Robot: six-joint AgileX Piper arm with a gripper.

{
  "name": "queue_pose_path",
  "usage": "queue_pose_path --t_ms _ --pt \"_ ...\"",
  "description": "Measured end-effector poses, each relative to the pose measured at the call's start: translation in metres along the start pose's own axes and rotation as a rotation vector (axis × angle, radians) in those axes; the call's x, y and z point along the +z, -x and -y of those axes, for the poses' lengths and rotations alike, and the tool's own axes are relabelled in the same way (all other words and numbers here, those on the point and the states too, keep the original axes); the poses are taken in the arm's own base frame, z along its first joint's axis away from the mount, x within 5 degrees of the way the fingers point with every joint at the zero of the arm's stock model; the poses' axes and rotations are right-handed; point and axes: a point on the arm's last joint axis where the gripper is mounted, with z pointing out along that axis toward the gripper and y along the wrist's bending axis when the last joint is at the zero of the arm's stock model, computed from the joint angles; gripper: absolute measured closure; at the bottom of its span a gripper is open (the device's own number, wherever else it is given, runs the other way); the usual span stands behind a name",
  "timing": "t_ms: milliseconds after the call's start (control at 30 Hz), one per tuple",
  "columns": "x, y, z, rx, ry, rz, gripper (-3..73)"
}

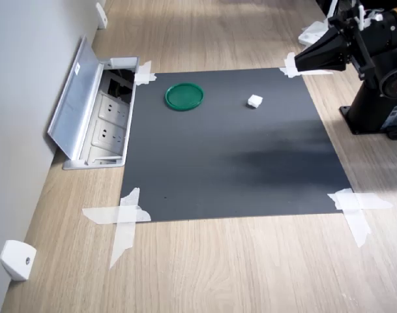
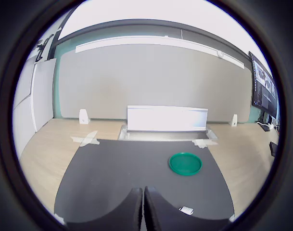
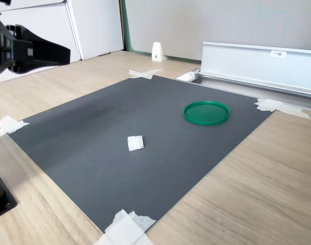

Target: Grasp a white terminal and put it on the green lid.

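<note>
white terminal (image 1: pixel 255 101): tiny cube, resting on black mat | green lid (image 1: pixel 184 96): flat, rim up, well apart

Counter (image 1: pixel 250 274): pale wood-grain laminate, smooth. Mat (image 1: pixel 237 163): matt dark grey. Green lid (image 1: pixel 184 96): glossy plastic. Socket box flap (image 1: pixel 74 98): brushed metal.

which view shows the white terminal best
The second exterior view: the terminal lies unobstructed and largest on the black mat. In the first exterior view it is smaller; in the wrist view it is tiny beside the gripper.
</note>
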Motion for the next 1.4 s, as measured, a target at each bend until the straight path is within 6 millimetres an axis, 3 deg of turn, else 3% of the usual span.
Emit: queue_pose_path --t_ms 200,500,733,900,1100,1300,1400 --pt "0.012 0.032 0.005 -0.008 -0.001 -0.092 70.4" --pt "0.05 0.084 0.012 -0.025 0.049 -0.333 70.4" --pt "0.094 0.086 0.02 -0.298 0.174 -0.623 70.4" --pt "0.106 0.084 0.022 -0.614 0.367 -0.753 66.9" --pt "0.109 0.083 0.029 -0.79 0.43 -0.845 47.0" --pt "0.108 0.084 0.048 -0.778 0.376 -0.866 16.3" --pt "0.109 0.078 0.062 -0.76 0.368 -0.929 5.1"
